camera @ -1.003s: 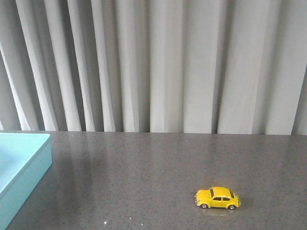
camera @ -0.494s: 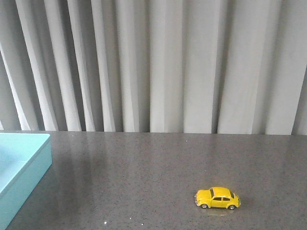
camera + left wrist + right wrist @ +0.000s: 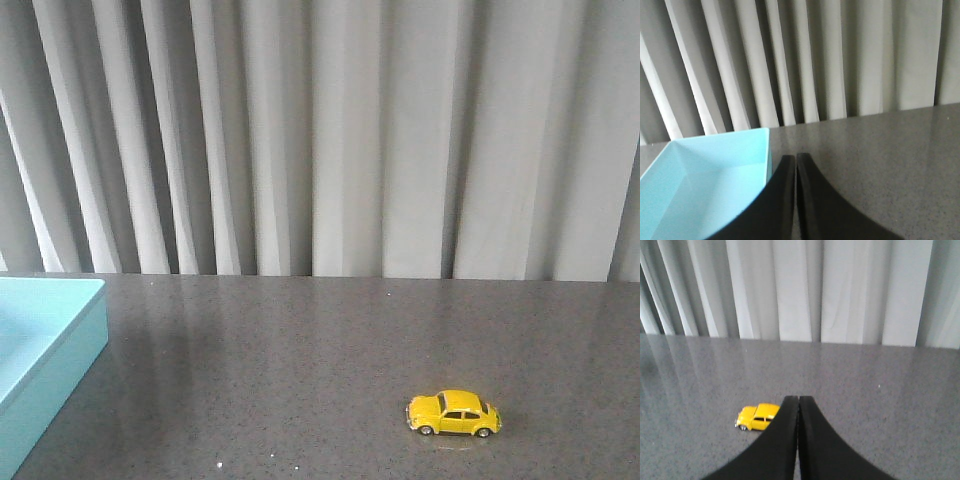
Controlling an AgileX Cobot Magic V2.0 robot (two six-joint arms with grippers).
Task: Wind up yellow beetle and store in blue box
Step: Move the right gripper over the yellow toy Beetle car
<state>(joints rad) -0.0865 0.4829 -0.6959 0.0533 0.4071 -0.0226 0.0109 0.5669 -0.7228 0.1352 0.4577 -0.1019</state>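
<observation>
The yellow beetle (image 3: 454, 413) stands on its wheels on the dark speckled table, right of centre near the front edge. In the right wrist view the beetle (image 3: 754, 417) is partly hidden behind my right gripper (image 3: 798, 399), which is shut and empty, above and short of the car. The blue box (image 3: 40, 345) sits at the table's left edge, cut off by the frame. In the left wrist view the blue box (image 3: 705, 185) lies just beside my left gripper (image 3: 795, 157), which is shut and empty. Neither gripper shows in the front view.
A grey pleated curtain (image 3: 320, 140) hangs right behind the table's far edge. The dark table top (image 3: 300, 350) stretches between the box and the car.
</observation>
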